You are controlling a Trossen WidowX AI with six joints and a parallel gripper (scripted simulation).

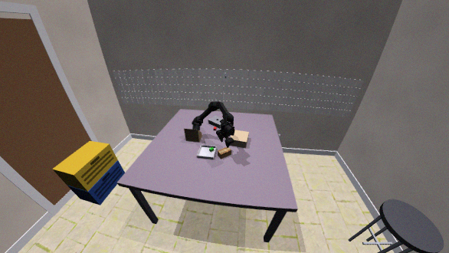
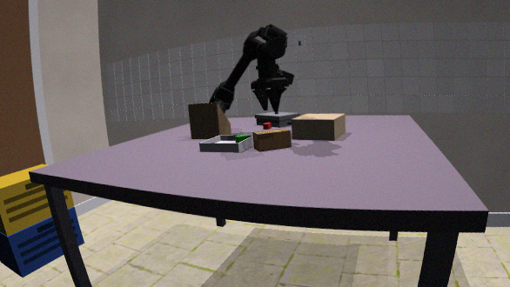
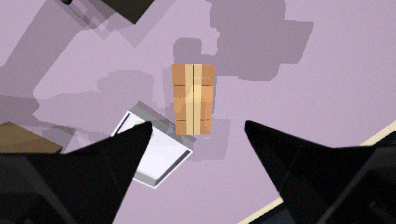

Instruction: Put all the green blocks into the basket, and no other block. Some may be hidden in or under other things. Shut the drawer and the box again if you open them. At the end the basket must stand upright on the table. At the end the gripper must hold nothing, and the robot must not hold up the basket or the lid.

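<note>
The basket (image 1: 206, 152) (image 2: 219, 148) (image 3: 162, 159), a shallow tray with grey walls and a white floor, stands upright on the table. A green block (image 1: 211, 149) (image 2: 241, 137) lies in it; in the wrist view a finger mostly covers that block. My gripper (image 1: 224, 140) (image 2: 271, 110) (image 3: 199, 125) is open and empty, above the table, pointing down. In the wrist view a small brown carton (image 1: 224, 152) (image 2: 271, 140) (image 3: 193, 100) shows between and ahead of the fingertips, beside the basket. The insides of the closed containers are hidden.
A beige-topped box (image 1: 240, 137) (image 2: 314, 129) stands behind the carton on the right. A tall brown box (image 1: 192, 135) (image 2: 203, 122) stands at the left near the arm. A red block (image 1: 214, 129) (image 2: 266, 125) and a low grey box (image 2: 277, 118) lie farther back.
</note>
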